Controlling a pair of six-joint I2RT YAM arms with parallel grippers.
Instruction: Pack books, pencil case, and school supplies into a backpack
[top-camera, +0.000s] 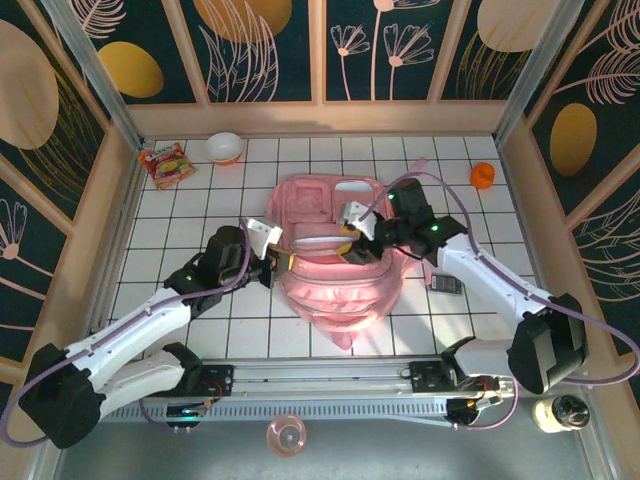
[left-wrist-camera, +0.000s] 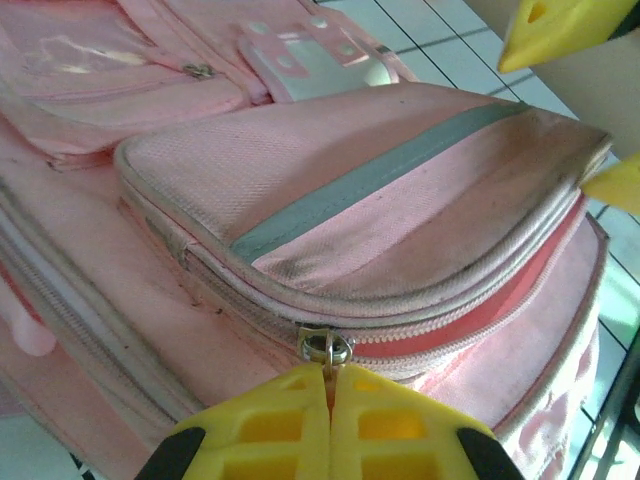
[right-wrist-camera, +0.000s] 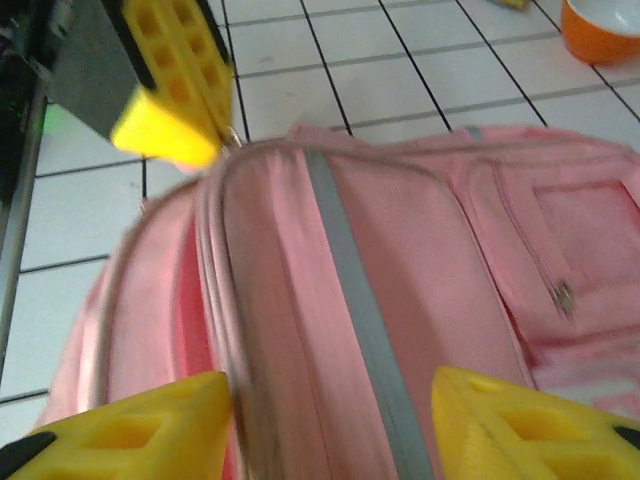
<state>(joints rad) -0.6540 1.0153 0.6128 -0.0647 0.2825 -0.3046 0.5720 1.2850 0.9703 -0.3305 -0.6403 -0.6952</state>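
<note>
The pink backpack (top-camera: 335, 265) lies flat mid-table, its front pocket (left-wrist-camera: 370, 200) zipped part way with a red gap along the zip. My left gripper (left-wrist-camera: 328, 385) is shut on the pocket's metal zip pull (left-wrist-camera: 326, 347) at the pocket's left end (top-camera: 283, 262). At the pocket's other end my right gripper (right-wrist-camera: 330, 410) stands open, its yellow fingers (right-wrist-camera: 130, 425) astride the flap with the grey stripe (right-wrist-camera: 360, 300). A dark grey gadget (top-camera: 443, 285) of the school supplies lies on the tiles to the right of the backpack. The books and pencil case are out of view.
A snack packet (top-camera: 166, 163) and a white-and-orange bowl (top-camera: 224, 148) sit at the back left. A small orange object (top-camera: 483, 176) is at the back right. A pink cup (top-camera: 286, 435) stands in front of the arm rail. Walls close the table on three sides.
</note>
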